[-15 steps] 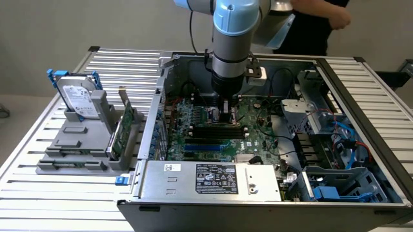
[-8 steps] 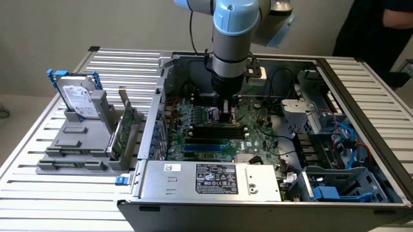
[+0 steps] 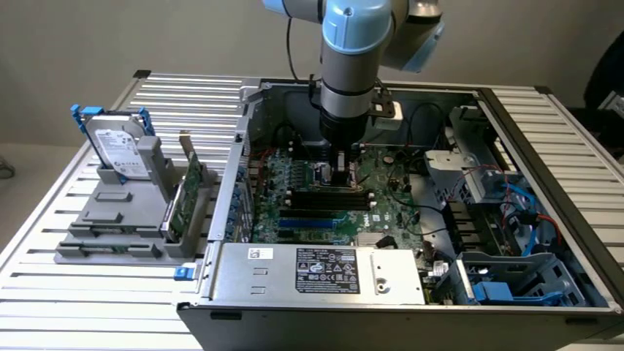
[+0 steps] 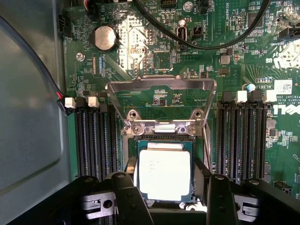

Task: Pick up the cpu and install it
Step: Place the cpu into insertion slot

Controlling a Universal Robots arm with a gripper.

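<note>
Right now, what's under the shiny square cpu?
Around the cpu a dark socket shows, set on the green motherboard. Whatever lies directly beneath the cpu is covered by it, so I can't see that.

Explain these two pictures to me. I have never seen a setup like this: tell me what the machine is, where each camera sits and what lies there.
The blue-and-grey column is a robot arm. It reaches down into an open computer case that stands on a slatted metal table. That picture comes from a camera standing off the arm. The other comes from a camera on the arm's wrist, looking down at the green motherboard. The silver square there is the cpu, at its socket, with the metal clamp frame swung open. Whether the arm grips the chip, I cannot tell. Beside the case, a grey holder keeps a hard drive and a green circuit card upright.
</note>
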